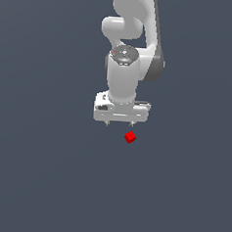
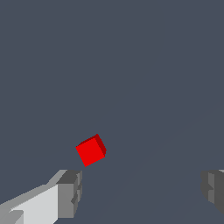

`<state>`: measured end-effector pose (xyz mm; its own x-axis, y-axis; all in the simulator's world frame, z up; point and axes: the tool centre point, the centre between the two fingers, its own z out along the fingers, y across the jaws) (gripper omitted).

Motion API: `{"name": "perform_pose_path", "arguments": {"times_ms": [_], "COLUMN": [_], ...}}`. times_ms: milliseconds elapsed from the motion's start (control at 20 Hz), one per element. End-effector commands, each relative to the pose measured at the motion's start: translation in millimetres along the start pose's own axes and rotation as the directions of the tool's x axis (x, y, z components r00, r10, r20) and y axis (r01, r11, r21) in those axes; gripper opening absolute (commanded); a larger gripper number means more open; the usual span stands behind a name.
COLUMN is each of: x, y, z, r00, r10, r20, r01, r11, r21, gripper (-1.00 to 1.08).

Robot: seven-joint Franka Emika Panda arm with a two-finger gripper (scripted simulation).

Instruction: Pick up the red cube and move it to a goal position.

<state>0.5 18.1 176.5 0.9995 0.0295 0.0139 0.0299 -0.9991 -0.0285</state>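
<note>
arm [image 1: 144,22]: upper links cut off by exterior view's top edge | hand [image 2: 140,192]: fingers [image 2: 70,194] cropped at wrist view's edges

Only non-task thing showing is a plain, flat dark grey-blue surface [image 1: 40,181], filling the exterior view edge to edge w/ no seams, markings or other objs lying on it. In the wrist view the same surface [image 2: 131,65] is taking up nearly the whole frame, w/ a faint lighter band running diagonally across it.
</note>
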Motion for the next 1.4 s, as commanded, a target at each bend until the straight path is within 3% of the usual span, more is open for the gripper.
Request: {"name": "perform_pose_path", "arguments": {"times_ms": [0, 300, 600, 1000, 1350], "x": [0, -1, -6, -19, -27], "y": [0, -5, -21, -49, -59], "z": [0, 12, 49, 120, 154], "r00": [1.0, 0.999, 0.989, 0.933, 0.892], "r10": [0.0, -0.037, -0.15, -0.36, -0.451], "r20": [0.0, 0.002, 0.007, 0.018, 0.024], "r01": [0.0, 0.037, 0.15, 0.36, 0.452], "r11": [1.0, 0.999, 0.989, 0.933, 0.892], "r21": [0.0, -0.001, -0.005, -0.012, -0.017], "gripper": [1.0, 1.0, 1.0, 1.0, 1.0]}}
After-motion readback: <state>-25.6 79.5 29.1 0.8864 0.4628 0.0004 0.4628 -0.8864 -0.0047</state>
